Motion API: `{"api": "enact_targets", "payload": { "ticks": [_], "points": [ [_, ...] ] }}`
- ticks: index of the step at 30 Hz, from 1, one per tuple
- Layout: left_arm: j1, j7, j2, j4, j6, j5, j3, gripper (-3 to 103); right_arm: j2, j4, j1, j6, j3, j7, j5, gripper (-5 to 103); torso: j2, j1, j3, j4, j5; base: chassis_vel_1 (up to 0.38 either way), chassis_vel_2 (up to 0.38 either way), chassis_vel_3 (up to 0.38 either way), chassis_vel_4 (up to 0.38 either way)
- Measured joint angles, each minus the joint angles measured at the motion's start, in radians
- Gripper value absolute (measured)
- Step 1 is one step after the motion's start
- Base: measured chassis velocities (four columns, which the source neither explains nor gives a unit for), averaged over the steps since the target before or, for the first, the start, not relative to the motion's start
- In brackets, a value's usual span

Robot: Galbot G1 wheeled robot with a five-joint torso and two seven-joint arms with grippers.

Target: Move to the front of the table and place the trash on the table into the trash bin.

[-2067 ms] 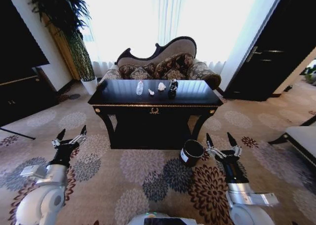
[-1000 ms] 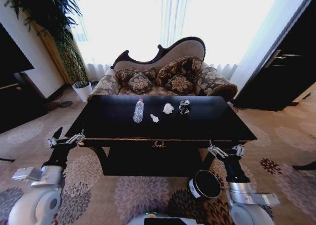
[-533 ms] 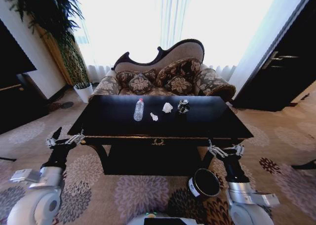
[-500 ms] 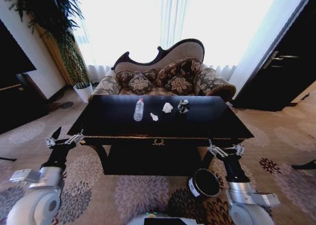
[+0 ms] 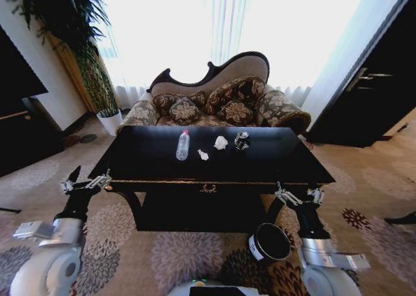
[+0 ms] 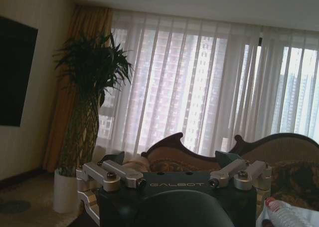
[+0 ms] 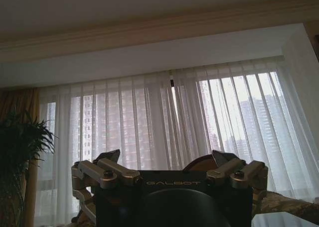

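Grippers point(image 5: 298, 195) agape nr table point(image 5: 286, 159).

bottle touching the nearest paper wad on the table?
Apart. Head view shows bare black tabletop between the bottle and the small paper wad beside it on the table.

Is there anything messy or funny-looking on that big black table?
Yes. On the table, litter lies near the middle: a clear bottle on its side, two crumpled paper wads and a small dark can. Nothing looks spilled or broken. The trash bin stands upright on the carpet by the right gripper.
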Motion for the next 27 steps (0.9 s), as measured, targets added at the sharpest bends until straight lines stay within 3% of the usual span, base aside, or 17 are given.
{"api": "enact_targets", "payload": {
  "ticks": [4,7,13,17,24,27],
  "points": [
    [-0.027,-0.063,0.023,-0.031,0.049,-0.066,0.029,100,0.003,0.016,-0.006,-0.001,-0.009,0.000,-0.010,100,0.000,0.000,0.000,0.0002,-0.0001,0.000,0.000,0.000,0.000],
    [-0.059,-0.162,0.076,-0.099,0.128,-0.187,0.099,100,0.012,0.033,-0.013,-0.002,-0.040,-0.001,-0.029,100,0.000,0.000,0.000,0.0002,0.0001,0.000,0.000,0.000,0.000],
    [-0.136,-0.190,0.165,-0.077,0.174,-0.192,0.153,100,0.046,0.044,-0.031,0.021,-0.115,-0.004,-0.112,100,0.000,0.000,0.000,0.0002,0.0000,0.000,0.000,0.000,0.000],
    [-0.257,-0.193,0.258,0.041,0.194,-0.211,0.211,100,0.098,0.052,-0.052,0.063,-0.204,0.003,-0.218,100,0.000,0.000,0.000,0.0002,-0.0005,0.000,0.000,0.000,0.000],
    [-0.413,-0.224,0.334,0.164,0.219,-0.291,0.323,100,0.109,0.046,-0.055,0.056,-0.250,0.004,-0.239,100,0.000,0.000,0.000,0.0001,0.0000,0.000,0.000,0.000,0.000],
    [-0.500,-0.239,0.352,0.228,0.234,-0.303,0.415,100,0.148,0.055,-0.080,0.052,-0.330,0.015,-0.253,100,0.000,0.000,0.000,0.0001,0.0000,0.000,0.000,0.000,0.000]
  ]
}}
